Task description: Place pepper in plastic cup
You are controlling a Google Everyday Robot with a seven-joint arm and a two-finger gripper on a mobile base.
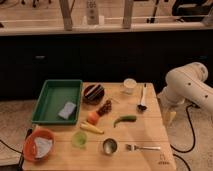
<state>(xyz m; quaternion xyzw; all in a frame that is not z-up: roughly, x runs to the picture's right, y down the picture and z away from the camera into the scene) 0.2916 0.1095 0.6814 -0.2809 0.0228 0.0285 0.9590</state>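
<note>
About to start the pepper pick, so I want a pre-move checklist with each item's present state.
1. Pepper lies free on the table, nothing touching it: ok.
2. Plastic cup upright, mouth up: ok.
3. Plastic cup empty: cannot tell.
4. Gripper above the pepper: not ok, it hangs beside the table's right edge.
5. Steel cup apart from the plastic cup: ok.

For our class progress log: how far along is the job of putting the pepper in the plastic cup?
Done: nothing yet; the pepper lies on the table, apart from the plastic cup. In hand: the gripper hangs beside the table's right edge, not yet at the pepper. Left: grasp, carry and drop it in the cup.
</note>
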